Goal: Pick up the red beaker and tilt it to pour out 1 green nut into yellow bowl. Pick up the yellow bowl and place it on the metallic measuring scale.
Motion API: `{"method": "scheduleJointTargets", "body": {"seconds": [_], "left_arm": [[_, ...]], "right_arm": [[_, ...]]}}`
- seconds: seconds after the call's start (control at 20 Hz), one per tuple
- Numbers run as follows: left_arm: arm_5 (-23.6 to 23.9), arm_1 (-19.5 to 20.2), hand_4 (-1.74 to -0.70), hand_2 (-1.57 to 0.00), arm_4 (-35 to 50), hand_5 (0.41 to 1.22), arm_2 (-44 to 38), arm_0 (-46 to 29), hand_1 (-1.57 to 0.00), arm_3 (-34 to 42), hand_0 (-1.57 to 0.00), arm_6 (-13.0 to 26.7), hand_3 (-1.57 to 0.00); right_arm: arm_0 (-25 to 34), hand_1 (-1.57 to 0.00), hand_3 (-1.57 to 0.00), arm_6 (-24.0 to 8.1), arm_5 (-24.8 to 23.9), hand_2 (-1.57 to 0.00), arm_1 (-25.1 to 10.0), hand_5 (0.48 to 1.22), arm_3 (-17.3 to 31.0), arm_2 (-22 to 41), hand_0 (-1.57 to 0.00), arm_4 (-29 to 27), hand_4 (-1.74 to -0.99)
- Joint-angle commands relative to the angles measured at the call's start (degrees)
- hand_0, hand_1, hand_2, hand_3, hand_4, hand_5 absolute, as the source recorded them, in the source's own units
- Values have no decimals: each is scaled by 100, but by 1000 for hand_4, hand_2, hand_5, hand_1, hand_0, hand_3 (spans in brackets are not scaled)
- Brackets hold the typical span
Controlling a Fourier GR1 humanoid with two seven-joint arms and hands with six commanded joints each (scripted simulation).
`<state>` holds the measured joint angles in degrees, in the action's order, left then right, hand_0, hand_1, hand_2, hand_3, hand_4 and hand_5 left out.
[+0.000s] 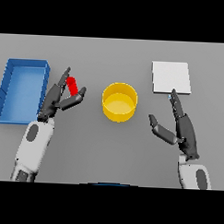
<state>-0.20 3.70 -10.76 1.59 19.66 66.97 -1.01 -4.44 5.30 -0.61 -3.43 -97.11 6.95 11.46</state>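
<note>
Two dark hands on white and grey arms reach over a flat grey table, seen from the head view. The left hand sits at about nine o'clock from the table's centre, its fingers extended upward and its thumb angled out toward three o'clock. The small red cylindrical beaker stands tilted in the gap between these fingers and the thumb, its lower end near the thumb tip and its upper end beside the fingertips; whether the hand actually presses it cannot be told, and the fingers look fairly straight rather than wrapped round it. The beaker's contents are not visible. The round yellow bowl rests on the table near the centre, at three o'clock from the beaker and apart from both hands; its interior appears uniformly yellow. The square pale metallic measuring scale lies flat at about two o'clock from the bowl, well apart from it. The right hand hovers at four o'clock from the bowl, spread wide with straight fingers pointing toward twelve o'clock, the fingertips just below the scale's near edge and the thumb pointing toward the bowl; it holds nothing. A rectangular blue open-topped bin lies at the far nine o'clock side, just beside the left hand.
</note>
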Motion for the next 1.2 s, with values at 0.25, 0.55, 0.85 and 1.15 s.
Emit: {"method": "scheduleJointTargets", "body": {"seconds": [0.25,0.55,0.85,1.15], "left_arm": [[203,-110,-1215,1,-41,678,-166,527,1,-751,1,-176,1],[203,-250,-1328,-54,334,738,-604,842,-7,-1509,-4,-942,-37],[929,-467,-1558,-989,-59,1043,-586,1232,-941,-2006,-918,-1030,-984],[883,-434,-1542,-1419,-111,1174,-472,1141,-1406,-1905,-1400,-1119,-1357]], "right_arm": [[38,1,1,-99,-18,1,3,641,10,-28,1,-15,-1241],[-77,1,1,-37,-3,1,-1,644,-52,-61,1,-87,-1244],[-71,1,1,-126,-23,1,-34,648,-109,-79,1,-66,-1239],[-74,1,1,-15,22,1,58,644,-86,-31,1,-133,-1255]]}}
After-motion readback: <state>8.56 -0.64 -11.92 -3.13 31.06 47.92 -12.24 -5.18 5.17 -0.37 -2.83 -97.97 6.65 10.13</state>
